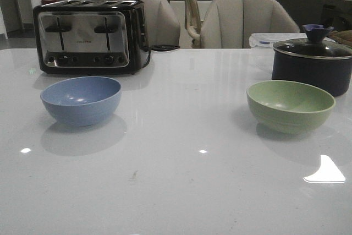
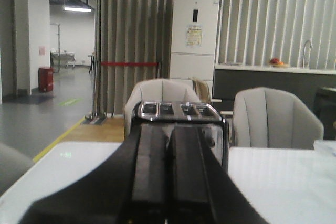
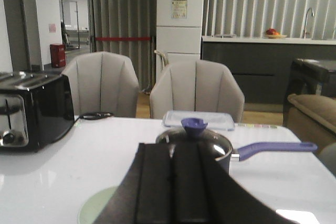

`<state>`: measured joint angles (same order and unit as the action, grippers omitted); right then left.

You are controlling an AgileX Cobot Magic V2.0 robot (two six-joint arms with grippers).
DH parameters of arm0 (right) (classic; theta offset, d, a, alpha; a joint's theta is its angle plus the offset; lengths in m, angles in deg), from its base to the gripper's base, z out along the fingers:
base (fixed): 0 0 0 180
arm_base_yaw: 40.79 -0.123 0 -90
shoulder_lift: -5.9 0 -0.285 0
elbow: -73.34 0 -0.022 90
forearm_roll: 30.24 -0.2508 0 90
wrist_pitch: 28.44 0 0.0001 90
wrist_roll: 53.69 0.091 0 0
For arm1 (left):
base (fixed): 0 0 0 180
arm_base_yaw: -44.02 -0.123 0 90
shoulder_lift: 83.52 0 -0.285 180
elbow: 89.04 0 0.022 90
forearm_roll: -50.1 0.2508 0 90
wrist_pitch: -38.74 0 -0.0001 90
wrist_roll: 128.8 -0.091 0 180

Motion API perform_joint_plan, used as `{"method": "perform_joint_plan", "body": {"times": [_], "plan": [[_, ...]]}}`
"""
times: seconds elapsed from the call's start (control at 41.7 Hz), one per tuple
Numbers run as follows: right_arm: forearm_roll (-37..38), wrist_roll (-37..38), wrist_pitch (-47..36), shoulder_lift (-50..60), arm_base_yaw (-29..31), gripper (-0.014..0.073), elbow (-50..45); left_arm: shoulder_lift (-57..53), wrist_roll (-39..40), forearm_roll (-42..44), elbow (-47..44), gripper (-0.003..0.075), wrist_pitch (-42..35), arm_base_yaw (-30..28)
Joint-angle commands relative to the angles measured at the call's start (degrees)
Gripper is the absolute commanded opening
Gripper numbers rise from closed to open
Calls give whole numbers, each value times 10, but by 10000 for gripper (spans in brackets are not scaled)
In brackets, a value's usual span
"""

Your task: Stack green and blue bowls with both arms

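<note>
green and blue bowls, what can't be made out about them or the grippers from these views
- Blue bowl: appears only in the front view; in the left wrist view the shut left gripper fills the foreground.
- Green bowl: in the right wrist view only a sliver of rim shows, behind the shut right gripper.
- Front view: neither gripper is in frame.
- Toaster lettering: too small to read.

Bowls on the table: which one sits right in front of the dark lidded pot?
The green bowl, on the robot's right, just in front of the pot. The blue bowl sits left, before the toaster.
</note>
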<state>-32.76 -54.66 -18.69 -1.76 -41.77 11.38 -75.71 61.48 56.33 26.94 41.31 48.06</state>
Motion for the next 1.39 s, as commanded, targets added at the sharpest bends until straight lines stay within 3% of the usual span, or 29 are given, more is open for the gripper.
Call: {"method": "perform_joint_plan", "body": {"times": [0.0, 0.192, 0.384, 1.055, 1.127, 1.271, 1.367], "plan": [[0, -3, 16, -40, -1, 42, 88, 32, 0, -4, 88, 102, 4, 3], [0, -3, 133, -133, -1, 42, 215, 119, 0, -4, 209, 102, 126, 3], [0, -3, 204, -221, -1, 42, 268, 201, 0, -4, 278, 102, 256, 3], [0, -3, 260, -420, -1, 62, 266, 306, 0, -4, 269, 111, 338, 3], [0, -4, 260, -433, -1, 134, 266, 308, 0, -4, 269, 167, 340, 3], [0, -4, 252, -464, -1, 416, 266, 308, 0, -4, 269, 474, 340, 3], [0, -4, 244, -489, -1, 529, 266, 308, 0, -4, 269, 577, 338, 3]]}}
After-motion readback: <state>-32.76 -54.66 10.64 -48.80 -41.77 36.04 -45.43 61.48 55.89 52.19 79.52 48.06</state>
